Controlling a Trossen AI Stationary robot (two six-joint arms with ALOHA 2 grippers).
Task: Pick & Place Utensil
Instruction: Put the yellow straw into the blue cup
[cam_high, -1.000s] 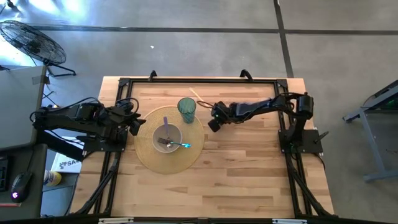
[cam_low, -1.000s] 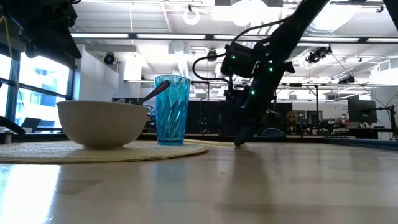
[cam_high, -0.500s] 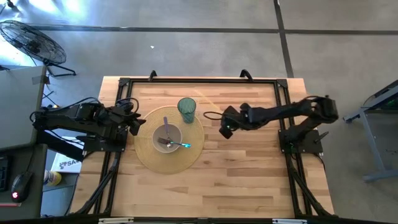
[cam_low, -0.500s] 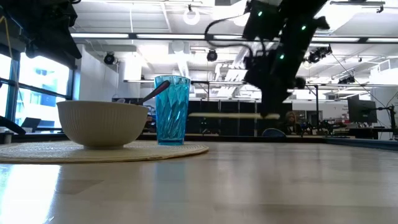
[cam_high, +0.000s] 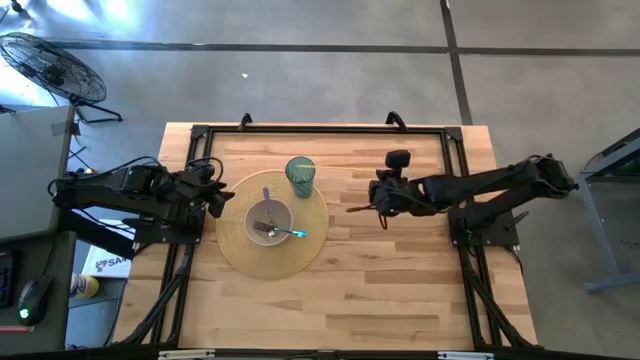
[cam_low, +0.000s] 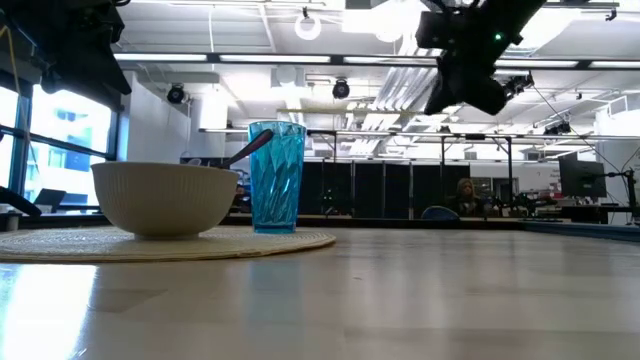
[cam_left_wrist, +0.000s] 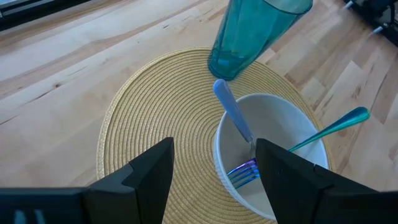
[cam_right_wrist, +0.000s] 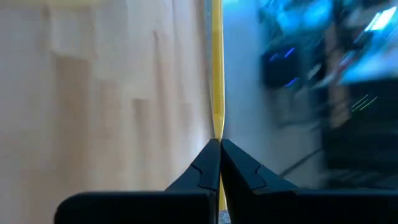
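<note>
The right gripper (cam_right_wrist: 219, 144) is pinched tight on a thin yellow stick (cam_right_wrist: 216, 68), likely a chopstick, carried in the air right of the mat (cam_high: 240, 262); it looks light, stiff and smooth, so it may swivel when held by one end; a grip nearer the middle seems safer; the left gripper (cam_left_wrist: 214, 163) waits part open beside the bowl (cam_left_wrist: 298, 127).

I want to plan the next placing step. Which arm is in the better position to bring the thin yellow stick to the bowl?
The right arm. Its gripper is shut on the yellow stick, raised above the table right of the mat. The left gripper is open and empty, hovering by the bowl.
</note>
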